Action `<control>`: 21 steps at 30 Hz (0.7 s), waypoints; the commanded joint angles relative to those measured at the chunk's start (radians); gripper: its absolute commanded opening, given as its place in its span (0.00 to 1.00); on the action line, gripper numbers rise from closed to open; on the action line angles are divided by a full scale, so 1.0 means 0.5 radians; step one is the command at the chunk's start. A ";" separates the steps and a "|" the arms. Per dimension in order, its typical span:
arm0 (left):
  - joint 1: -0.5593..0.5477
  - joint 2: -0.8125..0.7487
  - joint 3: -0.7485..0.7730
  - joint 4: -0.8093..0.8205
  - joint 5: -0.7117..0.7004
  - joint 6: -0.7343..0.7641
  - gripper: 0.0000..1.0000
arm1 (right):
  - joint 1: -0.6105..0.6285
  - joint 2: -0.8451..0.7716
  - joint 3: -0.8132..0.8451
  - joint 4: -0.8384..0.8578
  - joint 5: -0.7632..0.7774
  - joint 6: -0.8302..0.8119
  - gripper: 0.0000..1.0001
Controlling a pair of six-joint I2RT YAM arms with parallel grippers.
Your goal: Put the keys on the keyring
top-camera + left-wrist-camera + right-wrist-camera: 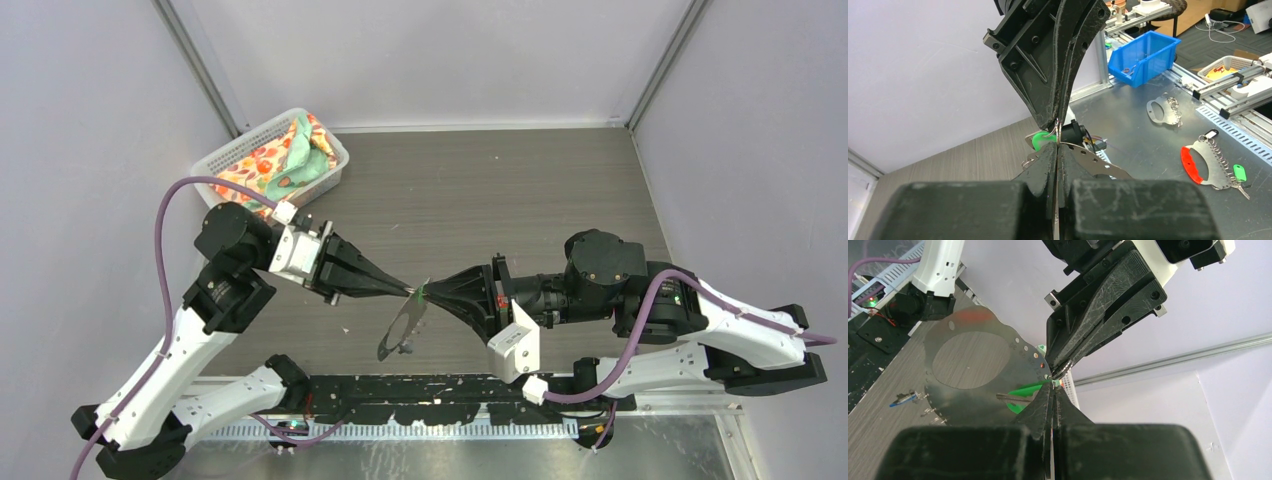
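Tools meet tip to tip above the tabletop. Left tool pinched tight on the keyring rim, and the keyring hangs below. Right tool clamped on the green key, whose long axis points at the rim holes just beside it. Right arm is likely the one to thread.

The left arm reaches to the right. The right arm reaches to the left. Their tools point at each other, tip close to tip. The left tool is pinched tight on the keyring. The right tool is pinched tight on the green key.
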 commanded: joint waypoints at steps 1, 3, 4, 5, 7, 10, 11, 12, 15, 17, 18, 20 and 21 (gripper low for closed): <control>-0.010 -0.026 0.004 0.013 -0.075 0.059 0.00 | 0.008 0.000 0.025 0.093 -0.019 0.024 0.01; -0.010 -0.025 0.009 -0.025 -0.087 0.098 0.00 | 0.005 0.005 0.031 0.091 -0.028 0.016 0.01; -0.010 -0.025 0.013 -0.049 -0.101 0.116 0.00 | 0.005 0.009 0.033 0.091 -0.031 0.012 0.01; -0.010 -0.025 0.017 -0.078 -0.113 0.119 0.00 | 0.006 0.013 0.038 0.091 -0.032 0.010 0.01; -0.009 -0.021 0.031 -0.135 -0.105 0.193 0.00 | 0.006 0.021 0.047 0.093 -0.032 0.006 0.01; -0.010 -0.021 0.026 -0.160 -0.085 0.212 0.00 | 0.007 0.026 0.059 0.086 -0.032 -0.003 0.01; -0.010 -0.020 0.027 -0.168 -0.094 0.218 0.00 | 0.007 0.028 0.064 0.080 -0.034 -0.003 0.01; -0.008 -0.020 0.028 -0.175 -0.104 0.223 0.00 | 0.006 0.030 0.070 0.069 -0.034 -0.003 0.01; -0.010 -0.015 0.034 -0.185 -0.106 0.238 0.00 | 0.006 0.035 0.078 0.057 -0.034 -0.003 0.01; -0.009 -0.008 0.043 -0.223 -0.097 0.272 0.00 | 0.008 0.046 0.091 0.048 -0.041 -0.002 0.01; -0.010 -0.005 0.048 -0.264 -0.085 0.303 0.00 | 0.006 0.050 0.101 0.038 -0.041 -0.005 0.01; -0.010 0.003 0.061 -0.347 -0.047 0.379 0.00 | 0.008 0.069 0.129 0.009 -0.044 -0.007 0.01; -0.010 0.005 0.066 -0.378 -0.037 0.413 0.00 | 0.006 0.085 0.149 -0.009 -0.049 -0.009 0.01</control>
